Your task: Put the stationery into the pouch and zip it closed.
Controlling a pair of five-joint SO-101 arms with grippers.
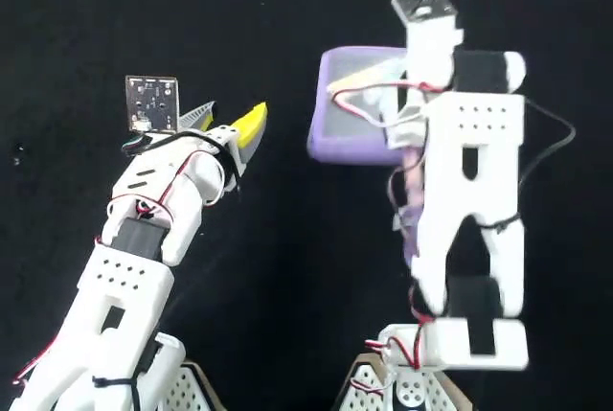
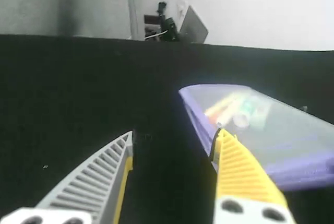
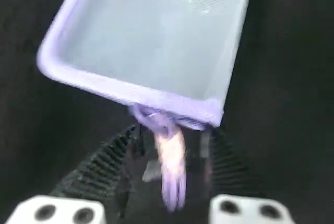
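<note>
The purple pouch [image 1: 347,128] lay toward 12 o'clock on the black desk [image 1: 287,258], with stationery [image 2: 232,110] showing through its mesh. The right jaws [image 3: 174,132] stood apart on either side of the zip strap [image 3: 171,172] at one pouch corner. The left jaws [image 1: 235,114], spread wide and holding nothing, sat at the pouch's 9 o'clock, with bare desk between them.

Holds the left arm [image 1: 144,239] stretched forward on a slant toward the right, with the left hand [image 2: 175,135] showing grey and yellow jaws spread wide. Has the right arm [image 1: 469,191] extended straight ahead, elbow raised, the right hand [image 3: 172,135] tipped downward with black jaws parted.
</note>
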